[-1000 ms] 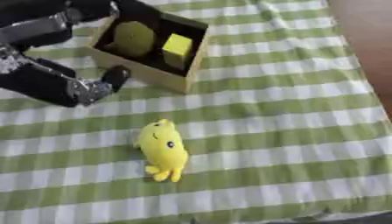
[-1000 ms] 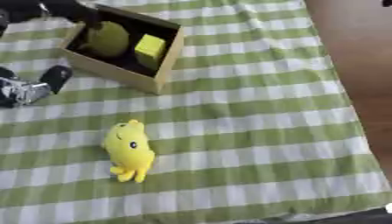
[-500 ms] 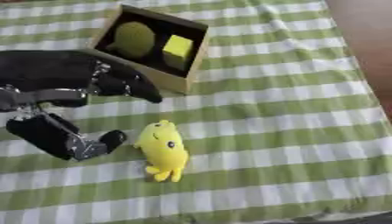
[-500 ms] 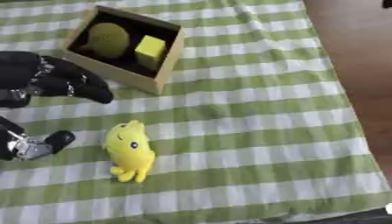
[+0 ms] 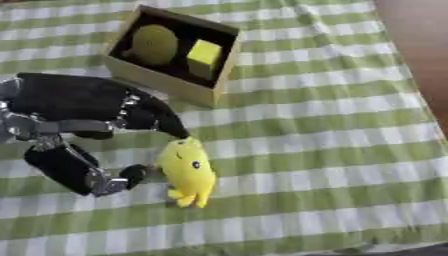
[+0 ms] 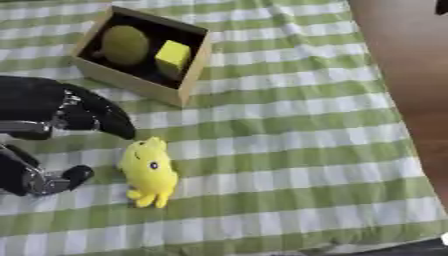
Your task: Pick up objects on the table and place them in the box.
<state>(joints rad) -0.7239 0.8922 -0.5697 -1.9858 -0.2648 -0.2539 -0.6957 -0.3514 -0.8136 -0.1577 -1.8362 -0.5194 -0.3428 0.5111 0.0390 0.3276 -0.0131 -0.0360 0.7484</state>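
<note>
Surface (image 5: 332,125): green-and-white checked cloth; bare brown strip along its right edge.
Yellow plush toy (image 5: 187,171): lies flat on cloth, near side of the box, well apart from it.
Left robot hand (image 5: 87,105): just left of toy, released; fingers spread above toy's head, thumb near its left flank, nothing gripped.
Box (image 5: 220,62): far-left of toy, open, holds olive round object (image 5: 153,44) and yellow cube (image 5: 204,51).
</note>
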